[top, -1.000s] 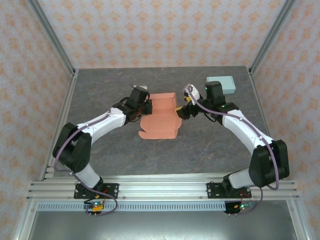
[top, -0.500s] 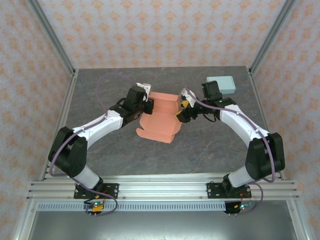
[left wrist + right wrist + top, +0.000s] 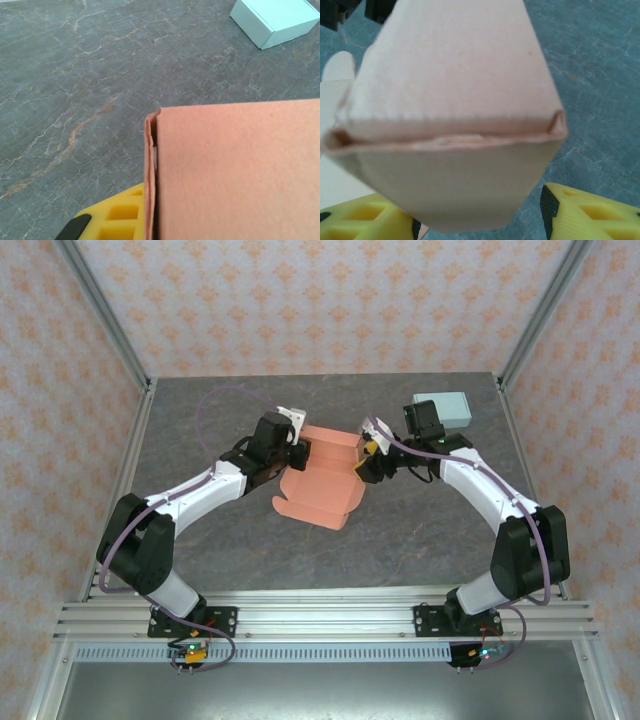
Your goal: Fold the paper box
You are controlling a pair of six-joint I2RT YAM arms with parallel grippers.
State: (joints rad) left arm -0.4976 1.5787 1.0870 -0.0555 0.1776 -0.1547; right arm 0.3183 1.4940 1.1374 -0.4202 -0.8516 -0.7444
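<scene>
The salmon paper box (image 3: 325, 485) is held half folded above the table's middle, side walls raised and its front flap skewed toward the near left. My left gripper (image 3: 302, 453) is at the box's left wall. In the left wrist view that doubled wall (image 3: 150, 175) presses against one yellow finger (image 3: 112, 217); the other finger is hidden behind the cardboard (image 3: 235, 170). My right gripper (image 3: 365, 460) straddles the right wall. In the right wrist view the box end (image 3: 450, 100) sits between the yellow fingers (image 3: 590, 212), with a gap at the right pad.
A pale teal closed box (image 3: 447, 408) stands at the back right, just behind the right arm, and also shows as the teal box (image 3: 275, 20) in the left wrist view. Grey marbled tabletop (image 3: 420, 530) surrounds the work; metal frame posts stand at the corners.
Over the last second both grippers shifted slightly with the box, and the box turned so its front flap skews left. Little has moved in the last half second.
</scene>
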